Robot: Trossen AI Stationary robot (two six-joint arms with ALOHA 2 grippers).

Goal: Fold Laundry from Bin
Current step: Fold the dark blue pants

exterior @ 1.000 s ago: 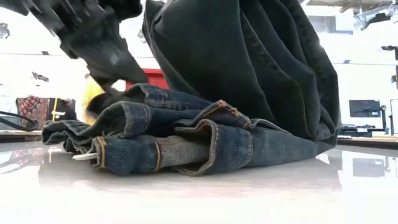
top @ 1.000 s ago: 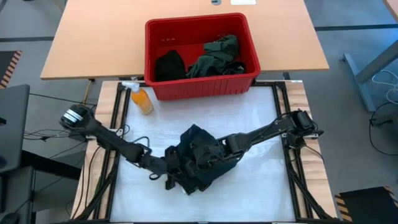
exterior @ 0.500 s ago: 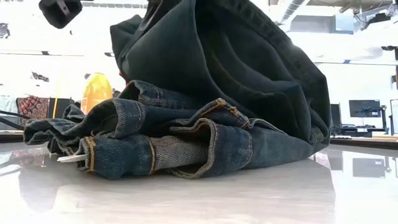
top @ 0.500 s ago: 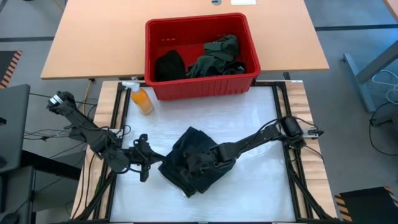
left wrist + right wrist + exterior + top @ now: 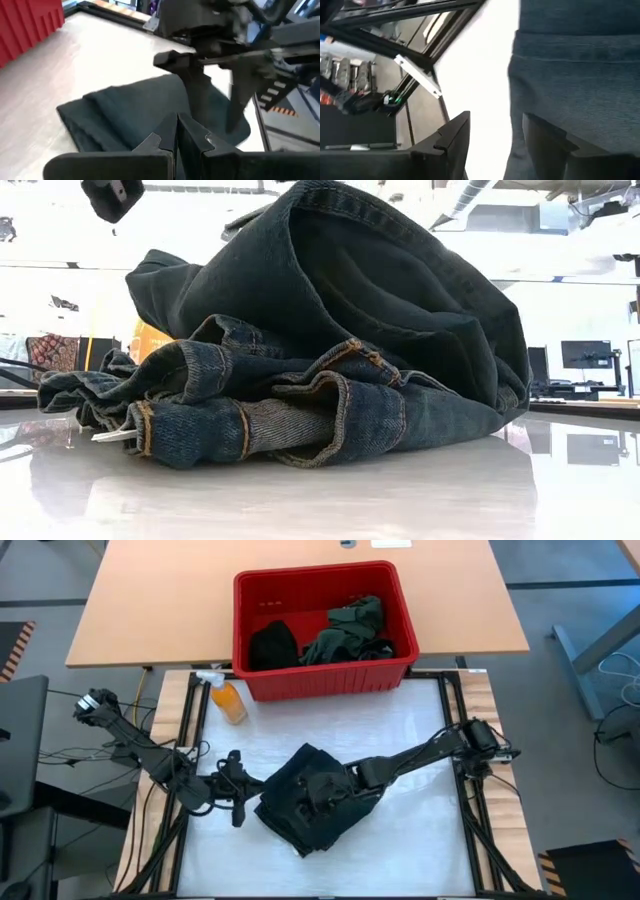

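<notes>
High view: dark trousers (image 5: 312, 802) lie bundled on the counter (image 5: 420, 840), well in front of the red bin (image 5: 322, 680), which holds more laundry; right gripper (image 5: 330, 795) rests over the bundle, jaws spread, pinching nothing; left gripper (image 5: 238, 802) just beside the bundle, jaws pressed together. Thick denim looks heavy, limp, not slippery; hems or waistband seem the firmest holds.

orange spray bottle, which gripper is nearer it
Left. The left gripper sits just below the orange plastic spray bottle; the right gripper is farther, over the dark folded jeans.
</notes>
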